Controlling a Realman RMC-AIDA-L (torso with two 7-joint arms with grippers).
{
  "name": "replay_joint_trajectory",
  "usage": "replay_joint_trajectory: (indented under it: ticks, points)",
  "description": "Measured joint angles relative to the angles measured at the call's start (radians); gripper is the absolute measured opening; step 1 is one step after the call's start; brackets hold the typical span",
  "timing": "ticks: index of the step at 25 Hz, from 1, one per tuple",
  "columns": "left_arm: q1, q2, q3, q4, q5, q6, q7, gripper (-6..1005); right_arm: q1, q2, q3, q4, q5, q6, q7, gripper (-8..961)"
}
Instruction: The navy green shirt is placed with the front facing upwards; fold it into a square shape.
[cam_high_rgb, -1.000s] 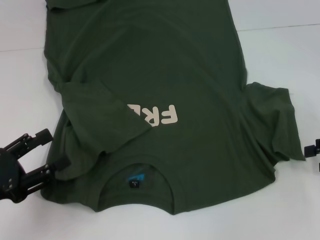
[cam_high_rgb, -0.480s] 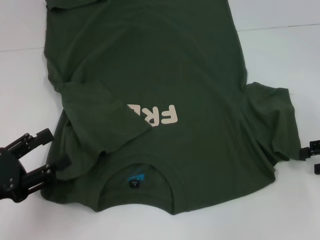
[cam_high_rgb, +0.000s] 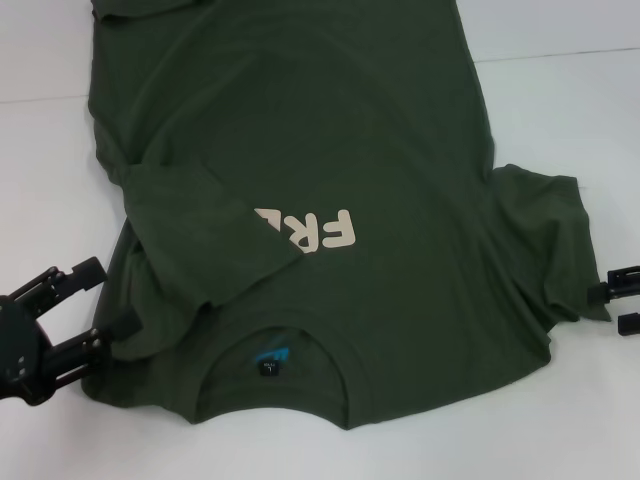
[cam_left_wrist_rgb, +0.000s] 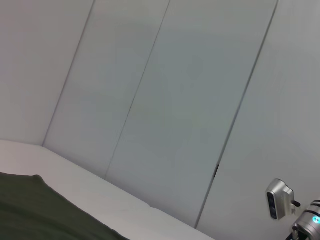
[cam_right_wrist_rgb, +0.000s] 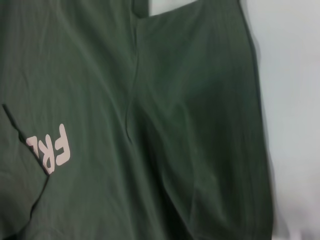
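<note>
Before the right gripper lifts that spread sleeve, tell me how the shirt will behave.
The dark olive-green shirt will probably drape limply: its right sleeve already lies rumpled. It likely weighs little, so the right gripper should manage. Pushed, it would probably bunch, like the folded left sleeve.

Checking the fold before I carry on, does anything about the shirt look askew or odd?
Yes: the dark olive-green cotton T-shirt is lopsided. One sleeve is folded in, covering part of the cream chest print; the other sleeve lies unfolded by the right gripper.
</note>
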Motion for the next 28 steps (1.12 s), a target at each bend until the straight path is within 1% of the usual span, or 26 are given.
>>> replay_joint_trajectory:
  ticks: [24,28]
  points:
    - [0.003,0.000,0.000,0.000,-0.002,0.000,0.000,841,0.008,0.001,-0.018,0.028,0.001,0.033,0.002,741]
    - [0.003,0.000,0.000,0.000,-0.002,0.000,0.000,841,0.011,0.004,-0.018,0.028,0.002,0.045,0.002,741]
